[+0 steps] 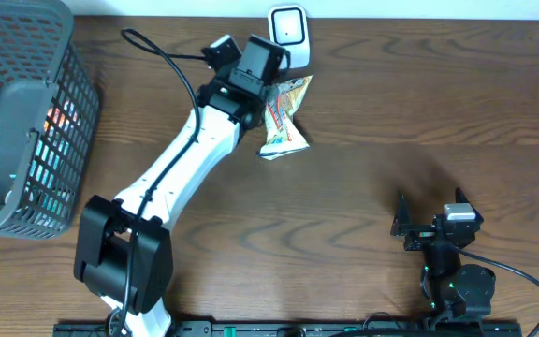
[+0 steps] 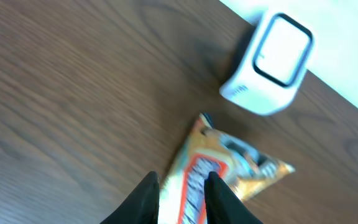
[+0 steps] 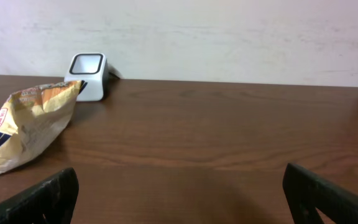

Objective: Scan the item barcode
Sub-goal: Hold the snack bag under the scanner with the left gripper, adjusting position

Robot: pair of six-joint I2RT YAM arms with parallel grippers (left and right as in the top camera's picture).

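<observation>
Snack packet [image 1: 284, 117] at upper centre of the overhead frame, on the desk [image 1: 391, 122], just below the white scanner [image 1: 288, 28], left gripper [image 2: 182, 193] above the packet, not holding it, right gripper [image 3: 182, 196] wide open, lower right, well apart.

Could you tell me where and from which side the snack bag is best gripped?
Pinch the bag across a thin, flat edge, coming from above. It is a soft, puffy pouch close to the scanner, so its middle would likely crush or slip. The left gripper is still well above the bag here.
</observation>
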